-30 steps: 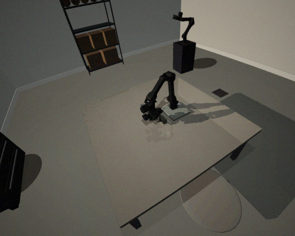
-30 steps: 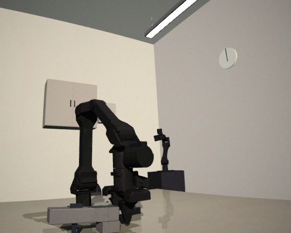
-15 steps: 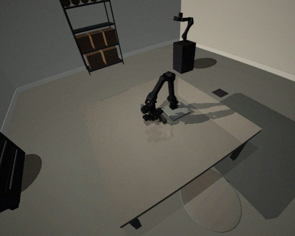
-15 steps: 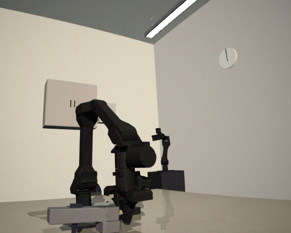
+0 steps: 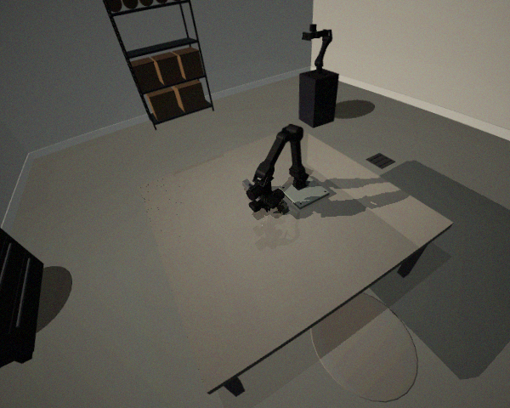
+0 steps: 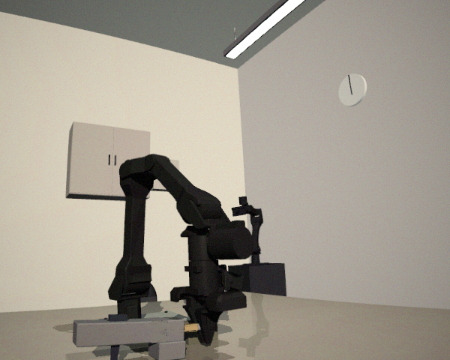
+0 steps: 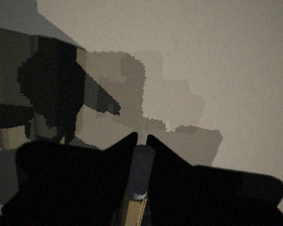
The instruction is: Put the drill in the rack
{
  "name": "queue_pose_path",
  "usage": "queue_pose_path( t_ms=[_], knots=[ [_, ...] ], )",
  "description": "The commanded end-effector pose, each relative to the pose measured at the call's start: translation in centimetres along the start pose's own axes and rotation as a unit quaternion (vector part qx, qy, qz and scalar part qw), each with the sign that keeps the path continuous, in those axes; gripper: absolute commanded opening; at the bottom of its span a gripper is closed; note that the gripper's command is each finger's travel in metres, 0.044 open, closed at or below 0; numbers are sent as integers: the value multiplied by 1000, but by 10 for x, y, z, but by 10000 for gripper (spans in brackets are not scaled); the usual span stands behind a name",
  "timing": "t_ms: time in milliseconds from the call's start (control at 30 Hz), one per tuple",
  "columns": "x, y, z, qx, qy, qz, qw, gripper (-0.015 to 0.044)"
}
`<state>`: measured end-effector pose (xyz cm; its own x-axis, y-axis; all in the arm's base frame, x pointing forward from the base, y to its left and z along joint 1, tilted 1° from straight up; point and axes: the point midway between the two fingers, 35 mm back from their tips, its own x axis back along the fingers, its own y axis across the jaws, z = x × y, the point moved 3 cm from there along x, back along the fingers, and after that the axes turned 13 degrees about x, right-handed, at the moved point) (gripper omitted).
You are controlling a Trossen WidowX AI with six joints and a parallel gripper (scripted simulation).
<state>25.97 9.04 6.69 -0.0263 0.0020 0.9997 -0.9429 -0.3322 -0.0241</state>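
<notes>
In the exterior view a long grey block [image 6: 128,331] holds the dark blue key [image 6: 118,317]; its head stands just above the block's top and a dark piece shows beneath. The drill's yellow part [image 6: 191,328] [image 7: 135,213] sticks out at the block's right end. In the wrist view the drill's dark grey round part [image 7: 141,170] lies between the fingers. My gripper [image 6: 207,341] [image 7: 141,138] points down at that end and is shut on the drill. The drill's inner end is hidden. I cannot make out the rack for certain.
A pale base plate [image 5: 305,195] lies by the arm's foot on the table [image 5: 269,307]. A large grey-green body [image 7: 9,71] stands close on the left in the wrist view, with a tan piece [image 7: 16,137] below it. Shelving and a second arm stand far back.
</notes>
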Motion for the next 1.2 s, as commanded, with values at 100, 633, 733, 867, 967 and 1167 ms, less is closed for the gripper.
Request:
queue_pose_path(
  t_ms=[100,633,733,867,967,1167],
  knots=[
    [-1,-5,-11,-3,-1,1,1000,0],
    [-1,-3,-9,-1,0,0,1000,341],
    [-2,-2,-7,-3,0,1,1000,420],
    [-3,-1,-4,-3,0,1,1000,440],
    [-4,-1,-3,-3,0,1,1000,440],
    [-4,-2,-2,-3,0,1,1000,440]
  ],
)
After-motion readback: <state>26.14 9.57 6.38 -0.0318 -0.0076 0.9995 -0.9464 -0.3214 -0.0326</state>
